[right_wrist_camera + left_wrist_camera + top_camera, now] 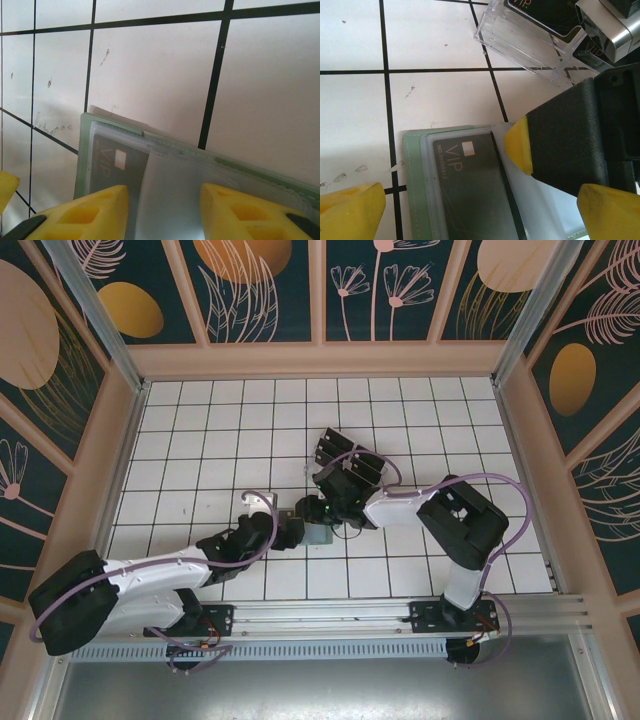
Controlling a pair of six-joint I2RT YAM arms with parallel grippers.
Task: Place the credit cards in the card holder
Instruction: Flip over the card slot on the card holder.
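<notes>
- one holder (412, 190), one black card (475, 195) inside
- several more cards (545, 15), clear box (520, 45) upper right
- left pincer (480, 215) wide open, empty
- right pincer (162, 210) half open, resting on holder

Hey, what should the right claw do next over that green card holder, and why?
Probably lift the right claw off the card holder and turn toward the clear box. One black card already seems seated under the holder's clear sleeve, the claw's fingers stand apart with nothing visibly between them, and more cards wait in that box.
</notes>
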